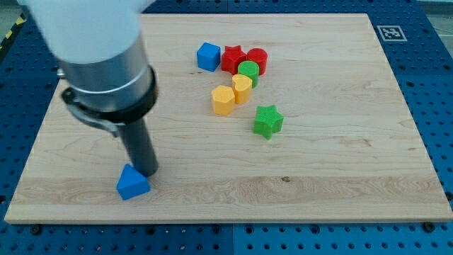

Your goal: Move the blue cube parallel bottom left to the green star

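The blue cube (pixel 208 56) sits near the view's top centre, touching the left side of a red star (pixel 233 58). The green star (pixel 267 120) stands alone at the board's middle, below and right of the cluster. My tip (pixel 145 172) is at the view's lower left, far from both, touching the top right of a blue triangular block (pixel 132 183). The arm's thick body hides the board's upper left part.
A red cylinder (pixel 257 59), green cylinder (pixel 248 71), yellow heart-like block (pixel 242 88) and yellow hexagon (pixel 223 100) are clustered between the blue cube and the green star. The wooden board (pixel 340 177) lies on a blue perforated table.
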You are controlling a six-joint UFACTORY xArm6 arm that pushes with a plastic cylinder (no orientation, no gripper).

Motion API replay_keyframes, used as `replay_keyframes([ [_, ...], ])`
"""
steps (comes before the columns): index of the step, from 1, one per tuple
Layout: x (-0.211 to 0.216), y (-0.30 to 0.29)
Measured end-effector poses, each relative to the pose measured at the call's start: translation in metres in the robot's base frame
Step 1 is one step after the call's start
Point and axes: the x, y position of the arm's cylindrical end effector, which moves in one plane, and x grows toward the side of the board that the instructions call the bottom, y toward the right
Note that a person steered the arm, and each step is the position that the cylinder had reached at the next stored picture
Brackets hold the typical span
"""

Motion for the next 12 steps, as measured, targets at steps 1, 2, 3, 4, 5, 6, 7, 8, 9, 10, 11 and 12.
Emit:
replay_keyframes([
  [1, -0.004, -0.012],
  [2, -0.062, -0.013],
  [3, -0.136, -0.043],
  [4, -0.216, -0.055],
  [5, -0.274, -0.037],
  [6, -0.289, 0.017],
  [7, -0.288, 0.076],
  [8, -0.251, 0.094],
  [9, -0.198, 0.086],
  [10, -0.156, 0.07],
  [11, -0.167, 0.071],
  [12, -0.176, 0.085],
])
